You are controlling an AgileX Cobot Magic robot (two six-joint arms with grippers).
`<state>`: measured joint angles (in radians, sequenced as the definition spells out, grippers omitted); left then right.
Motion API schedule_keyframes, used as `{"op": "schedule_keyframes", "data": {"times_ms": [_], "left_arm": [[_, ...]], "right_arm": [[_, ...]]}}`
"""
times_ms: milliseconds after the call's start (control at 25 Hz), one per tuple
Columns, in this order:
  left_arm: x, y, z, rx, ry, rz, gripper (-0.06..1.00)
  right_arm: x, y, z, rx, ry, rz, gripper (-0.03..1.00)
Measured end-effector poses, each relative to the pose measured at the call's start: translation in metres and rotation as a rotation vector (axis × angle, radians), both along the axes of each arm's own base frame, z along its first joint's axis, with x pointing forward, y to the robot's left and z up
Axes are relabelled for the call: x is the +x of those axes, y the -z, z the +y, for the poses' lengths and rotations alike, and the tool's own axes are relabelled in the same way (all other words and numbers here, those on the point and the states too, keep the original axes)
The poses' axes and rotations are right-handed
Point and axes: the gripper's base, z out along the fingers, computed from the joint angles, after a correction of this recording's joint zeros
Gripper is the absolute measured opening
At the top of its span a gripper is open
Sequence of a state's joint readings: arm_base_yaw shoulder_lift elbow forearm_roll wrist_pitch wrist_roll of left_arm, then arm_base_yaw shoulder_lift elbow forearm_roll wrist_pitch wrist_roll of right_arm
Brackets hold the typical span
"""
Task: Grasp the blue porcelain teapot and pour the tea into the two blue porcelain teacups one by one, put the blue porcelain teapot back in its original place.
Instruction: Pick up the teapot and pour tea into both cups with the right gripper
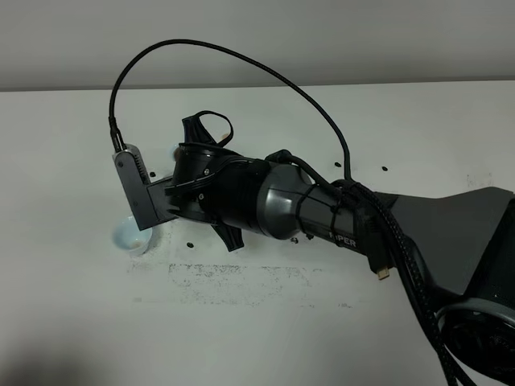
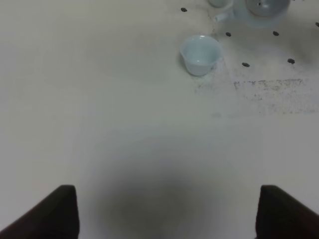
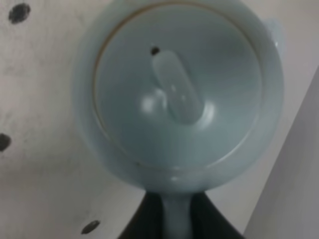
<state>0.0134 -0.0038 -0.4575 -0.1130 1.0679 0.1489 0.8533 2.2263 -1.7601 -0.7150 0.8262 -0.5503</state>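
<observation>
Gripping the blue porcelain teapot (image 3: 177,94) by its loop handle (image 3: 175,216), the right fingers (image 3: 207,219) are clenched on either side of it in the right wrist view, dark pads pressed against the pale glaze. That view is looking straight down on the knobbed lid (image 3: 174,92), which is sitting in place with a small vent hole beside the knob. Whether the pot is resting on the white surface (image 1: 338,322) or hanging just above it cannot be told.

In the exterior high view the right arm (image 1: 265,197) is reaching across toward the left side, covering the teapot almost entirely. One blue porcelain teacup (image 1: 131,236) is standing upright just beside the wrist camera bracket (image 1: 137,193), partly under it.

In the left wrist view the left fingers (image 2: 57,211) are standing wide apart, released and holding nothing, hovering over bare surface well apart from the crockery. The same view is showing the near teacup (image 2: 200,54) upright, with the teapot's base and spout at the far edge of the frame; a second pale rim (image 2: 218,3) is poking in there, too cropped to identify with certainty. Small dark dots (image 2: 245,64) are marking the surface around them.
</observation>
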Motion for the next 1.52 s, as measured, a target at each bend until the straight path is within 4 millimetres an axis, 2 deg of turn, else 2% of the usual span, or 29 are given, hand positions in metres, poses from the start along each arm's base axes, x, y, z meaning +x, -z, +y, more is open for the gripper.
{"op": "schedule_keyframes", "data": {"times_ms": [920, 1520], "left_arm": [[0.0, 0.0, 0.0, 0.0, 0.0, 0.0, 0.73], [0.0, 0.0, 0.0, 0.0, 0.0, 0.0, 0.73]], "right_arm": [[-0.01, 0.001, 0.015, -0.074, -0.086, -0.072, 0.08], [-0.007, -0.003, 0.015, -0.135, -0.124, -0.142, 0.08]]}}
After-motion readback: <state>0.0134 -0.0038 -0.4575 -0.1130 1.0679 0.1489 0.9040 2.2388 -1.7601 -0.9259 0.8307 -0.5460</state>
